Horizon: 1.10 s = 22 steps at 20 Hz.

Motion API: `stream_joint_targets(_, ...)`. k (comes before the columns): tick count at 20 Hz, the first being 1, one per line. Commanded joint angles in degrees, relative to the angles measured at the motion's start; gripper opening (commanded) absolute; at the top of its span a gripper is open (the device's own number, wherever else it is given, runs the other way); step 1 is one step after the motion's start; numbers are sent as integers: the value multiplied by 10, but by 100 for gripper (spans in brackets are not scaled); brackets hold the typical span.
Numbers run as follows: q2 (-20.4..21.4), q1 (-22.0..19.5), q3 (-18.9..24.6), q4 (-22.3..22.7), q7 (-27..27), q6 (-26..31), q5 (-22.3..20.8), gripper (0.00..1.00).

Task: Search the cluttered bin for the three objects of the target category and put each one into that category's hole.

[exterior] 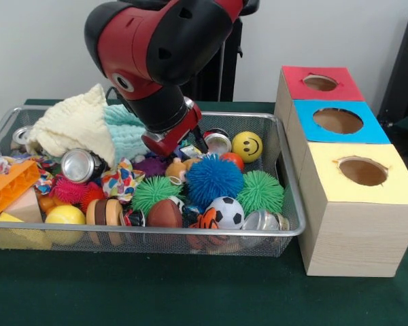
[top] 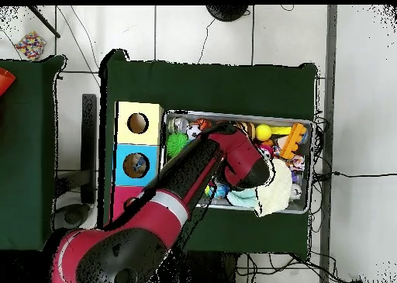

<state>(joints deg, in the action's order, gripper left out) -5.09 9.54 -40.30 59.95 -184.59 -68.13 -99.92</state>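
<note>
A: Fig. 1, front view. Where did the arm [exterior: 156,47] stand?

B: It reached down from above into the wire mesh bin [exterior: 285,197] on the green counter [exterior: 190,292]. The gripper [exterior: 190,139] was low over the middle of the far half, among the toys; whether its fingers were apart or together could not be told, since the wrist body hid them.

A: What lay around it?

B: Just right of it sat a silver can [exterior: 218,142] and a yellow smiley ball [exterior: 247,146]. Nearer the camera lay a blue spiky ball [exterior: 213,179], flanked by two green spiky balls [exterior: 261,191] and [exterior: 154,192], with a soccer ball [exterior: 226,212] at the near rim. At the left were a cream cloth [exterior: 75,125] over a teal cloth [exterior: 126,132], a second can [exterior: 81,165], an orange toy brick [exterior: 10,187] and a plain yellow ball [exterior: 64,216].

A: And the holes?

B: Right of the bin, touching it, stood a wooden box [exterior: 353,238] with three holed tops in a row: red [exterior: 320,83] farthest, blue [exterior: 338,120] in the middle, yellow [exterior: 362,171] nearest.

A: The overhead view?

B: It showed the arm [top: 194,179] crossing the bin [top: 308,171] beside the box [top: 138,160].
</note>
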Motion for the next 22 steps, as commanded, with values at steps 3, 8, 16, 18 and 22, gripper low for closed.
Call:
stream_joint_targets(3, -26, 6, 81, 6, -134, 11, 31, 100)
stream_joint_targets(8, -25, 4, 81, 6, -128, 13, 32, 0)
stream_joint_targets(16, -27, -4, 69, -3, -121, 8, 16, 0)
stream_joint_targets(18, -20, -17, 53, -4, -111, -25, -10, 0)
stream_joint_targets(22, -11, -47, 23, -30, -117, -96, -70, 0)
